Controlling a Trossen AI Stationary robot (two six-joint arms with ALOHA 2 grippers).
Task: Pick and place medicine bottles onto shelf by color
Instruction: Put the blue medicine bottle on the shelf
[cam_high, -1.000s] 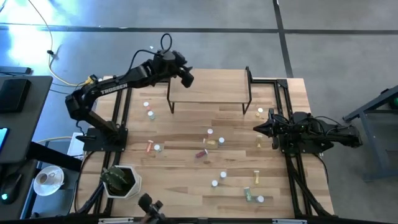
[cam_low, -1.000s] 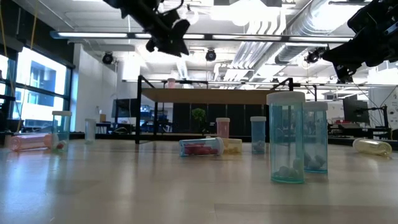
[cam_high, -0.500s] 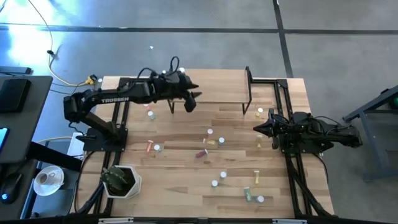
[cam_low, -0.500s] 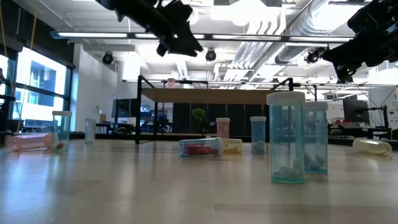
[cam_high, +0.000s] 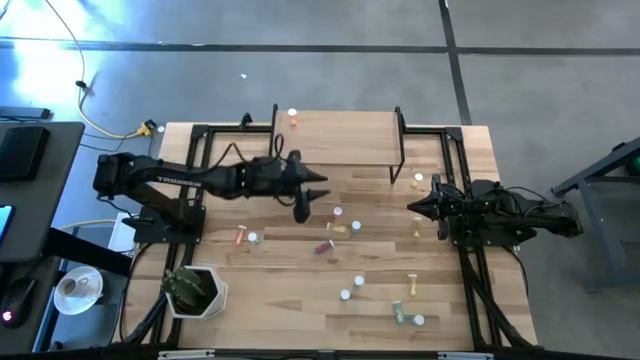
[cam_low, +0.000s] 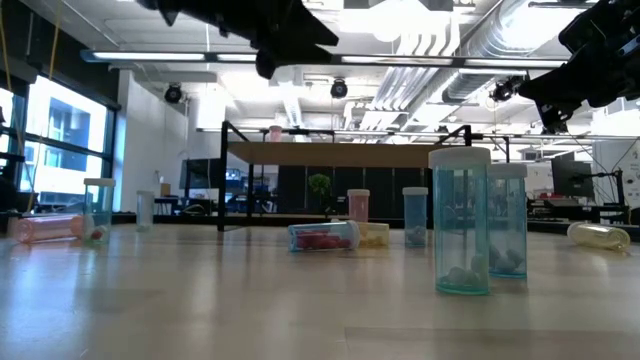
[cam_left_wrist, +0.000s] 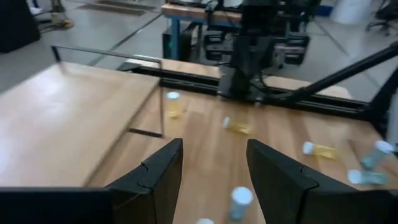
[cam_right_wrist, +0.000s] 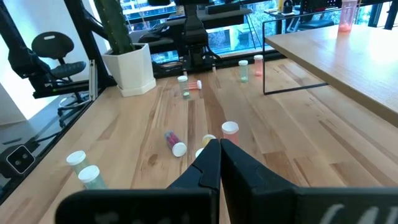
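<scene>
Pink bottle (cam_high: 293, 119) already stands on the shelf (cam_high: 340, 138); the other medicine bottles (cam_high: 340, 227) remain scattered on the surface. Left claw (cam_high: 304, 207) hovers open and empty; right claw (cam_high: 415, 207) waits closed.

This is a big robot lab or workshop. The floor (cam_high: 520, 30) is smooth grey concrete. High up, the ceiling has long bright lights (cam_low: 300, 60) and fat silver air pipes (cam_low: 450, 40). A wooden desk (cam_high: 300, 290) sits in a black metal frame (cam_high: 195, 200) that holds two dark robot arms. A yellow cable (cam_high: 100, 125) runs across the floor. Beyond the desk stand an office chair (cam_right_wrist: 53, 53), more work desks and big windows (cam_low: 60, 140).
</scene>
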